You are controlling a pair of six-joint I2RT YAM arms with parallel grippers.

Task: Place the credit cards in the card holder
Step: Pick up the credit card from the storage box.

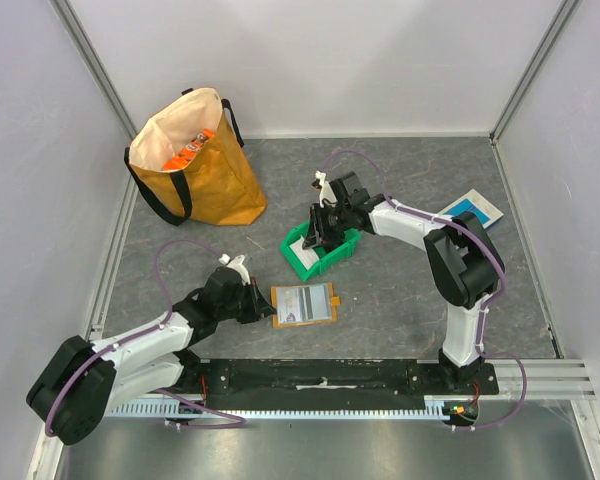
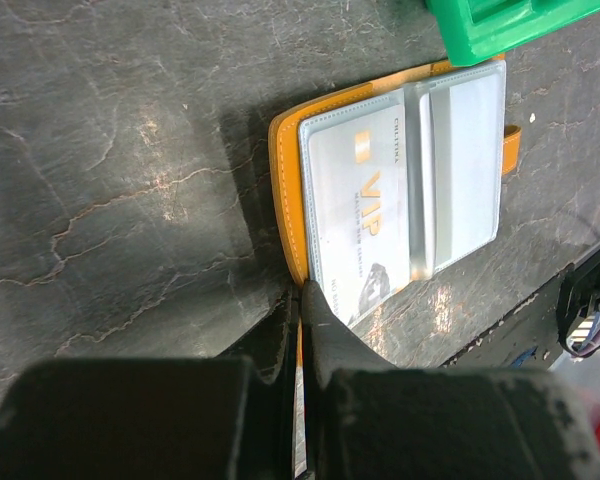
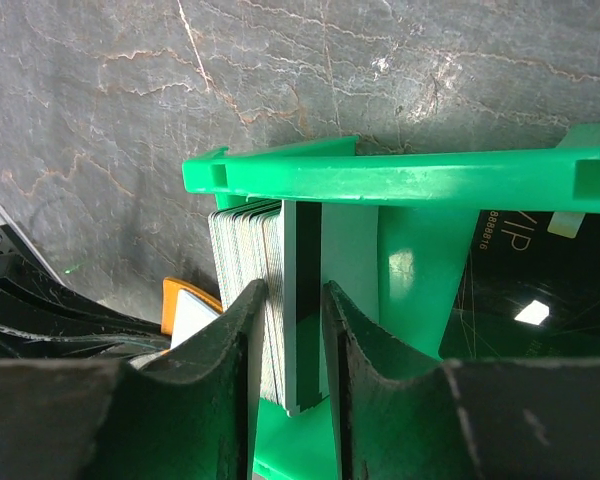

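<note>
Presently the card holder (image 2: 285, 170) lies open and flat on the dark table (image 1: 400, 300), just in front of the green bin (image 1: 322, 252), clear sleeves facing up. The left gripper (image 2: 305, 300) is closed on the holder's near orange edge with only a sliver of it showing between the fingers. This appears intended to pin the holder so it does not slide while being loaded. One pale VIP card (image 2: 360, 200) already sits in a sleeve; the adjoining sleeve looks unfilled.

The right gripper (image 3: 294, 292) reaches down into the bin, where a stack of credit cards (image 3: 242, 240) stands on edge in one compartment. Its fingers (image 3: 245, 340) are drawn to a narrow gap either side of the outermost cards. Whether they press firmly cannot be told. Standing the cards on edge presents an edge that can be pinched. A black card (image 3: 510, 270) lies flat in the neighbouring compartment.

A yellow tote bag (image 1: 195, 170) holding orange items stands well apart at the rear left. A blue-and-white box (image 1: 475, 210) lies at the right.
</note>
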